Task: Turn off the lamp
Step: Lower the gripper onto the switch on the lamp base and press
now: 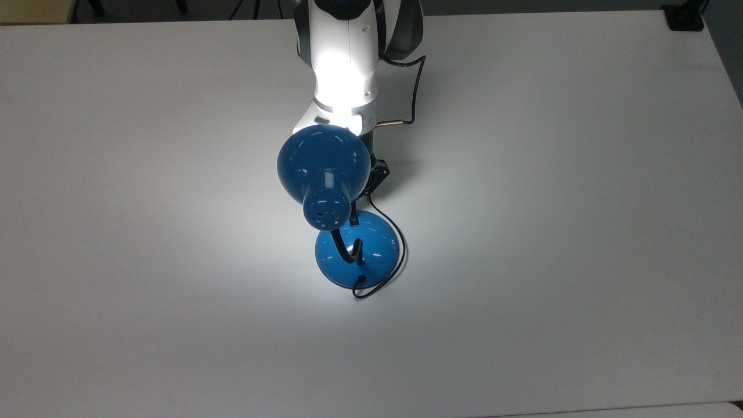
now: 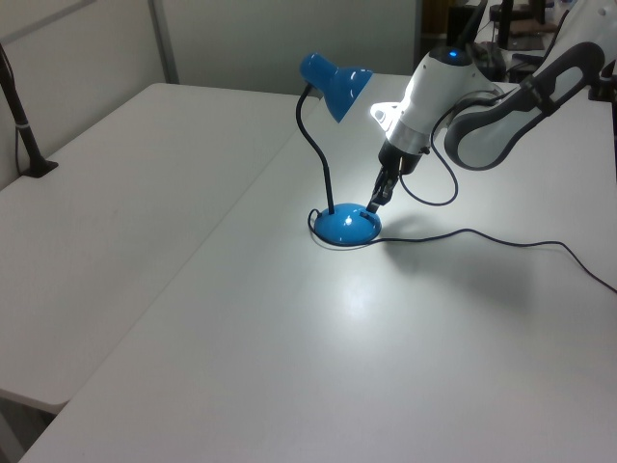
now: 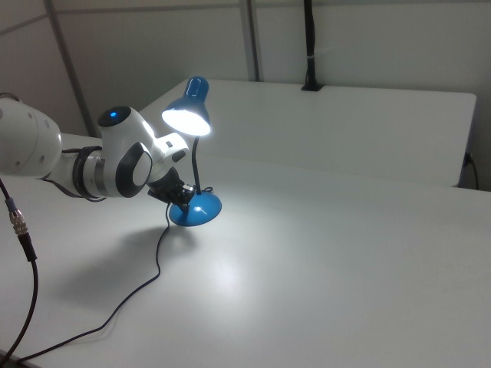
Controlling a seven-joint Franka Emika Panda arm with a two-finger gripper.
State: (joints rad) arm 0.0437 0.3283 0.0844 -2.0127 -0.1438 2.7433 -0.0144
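The blue desk lamp [image 1: 336, 209] stands on the white counter [image 1: 551, 203], near its middle in the top view. Its domed round base [image 2: 349, 224] sits flat on the counter, and a black gooseneck [image 2: 313, 145] rises from the base and curves over to the bell-shaped shade [image 3: 189, 111]. The lamp is lit: the right view shows the open mouth of the shade glowing white, and a bright pool of light lies on the counter around the base. A small black switch [image 1: 353, 221] sits on the base on the side facing the arm. A thin black cord [image 2: 482, 236] leaves the base, loops around its rim and trails across the counter toward the left view's right. The white Franka arm [image 2: 482, 92] reaches in from the top view's upper edge and angles downward, its wrist casing brightly lit by the lamp. The gripper [image 2: 378, 200] is at the base on the switch side; in the left view its tip is at the upper surface of the dome, at or just above the switch, and contact cannot be confirmed. The jaws are closed. A black post [image 3: 308, 46] stands at the far edge of the counter in the right view.
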